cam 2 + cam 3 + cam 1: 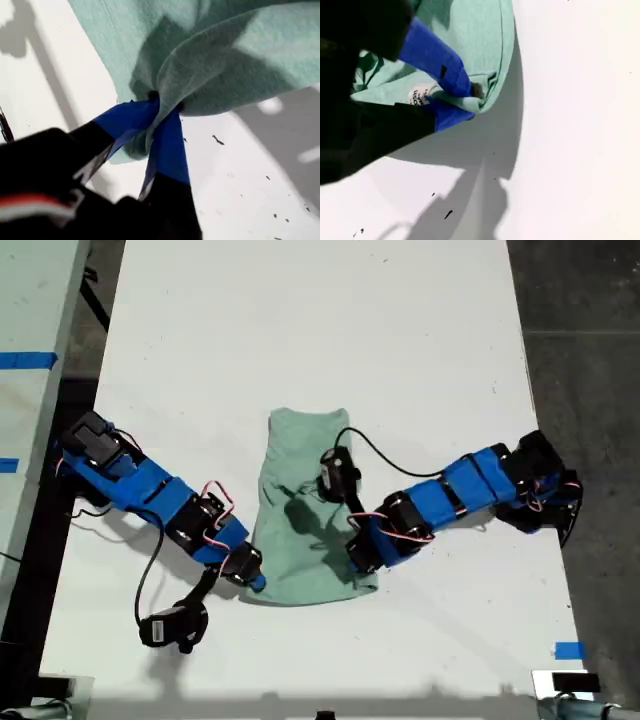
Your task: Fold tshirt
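The pale mint-green tshirt (300,455) lies as a narrow upright strip in the middle of the white table. My first gripper (252,578) reaches in from the exterior view's left and is shut on the strip's near corner. In the first wrist view its blue fingers (170,145) pinch a bunched fold of the tshirt (240,50), held a little above the table. My second gripper (362,558) comes in from the exterior view's right and is shut on the other near corner. The second gripper (470,97) clamps the tshirt (470,30) hem beside a small white tag (418,94).
The white table (300,320) stretches well beyond the shirt. A blue tape mark (570,650) sits near its front corner at the exterior view's right. A pale bench with blue tape (25,360) borders the exterior view's left, dark floor (580,300) the right.
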You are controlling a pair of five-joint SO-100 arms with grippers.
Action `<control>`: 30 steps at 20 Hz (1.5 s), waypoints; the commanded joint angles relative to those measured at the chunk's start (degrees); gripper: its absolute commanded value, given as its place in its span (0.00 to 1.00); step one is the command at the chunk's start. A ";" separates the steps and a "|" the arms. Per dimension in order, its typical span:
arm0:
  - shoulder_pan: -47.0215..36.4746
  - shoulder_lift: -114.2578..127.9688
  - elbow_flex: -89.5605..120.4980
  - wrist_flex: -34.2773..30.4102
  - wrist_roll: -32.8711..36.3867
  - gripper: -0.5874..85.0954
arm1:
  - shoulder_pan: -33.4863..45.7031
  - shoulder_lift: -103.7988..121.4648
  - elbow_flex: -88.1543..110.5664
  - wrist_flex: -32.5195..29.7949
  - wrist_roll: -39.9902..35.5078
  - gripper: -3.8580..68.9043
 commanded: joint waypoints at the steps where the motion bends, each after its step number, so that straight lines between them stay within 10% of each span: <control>1: -2.46 7.21 -1.58 1.76 0.44 0.01 | 4.31 6.24 -3.43 -0.79 -3.34 0.04; 20: -47.20 19.95 16.08 4.22 35.86 0.01 | 40.17 9.76 1.14 0.97 -22.76 0.04; 21: -48.96 22.15 16.17 4.75 37.09 0.13 | 41.75 9.84 1.05 2.20 -22.50 0.09; 22: -51.68 25.58 17.05 6.15 38.41 0.30 | 44.30 10.72 0.79 4.48 -22.41 0.36; 25: -65.48 42.63 24.61 8.09 41.84 0.38 | 55.02 17.14 1.05 10.46 -28.39 0.77; 30: -74.88 70.66 38.76 8.44 45.70 0.36 | 70.93 34.19 9.40 18.90 -35.60 0.64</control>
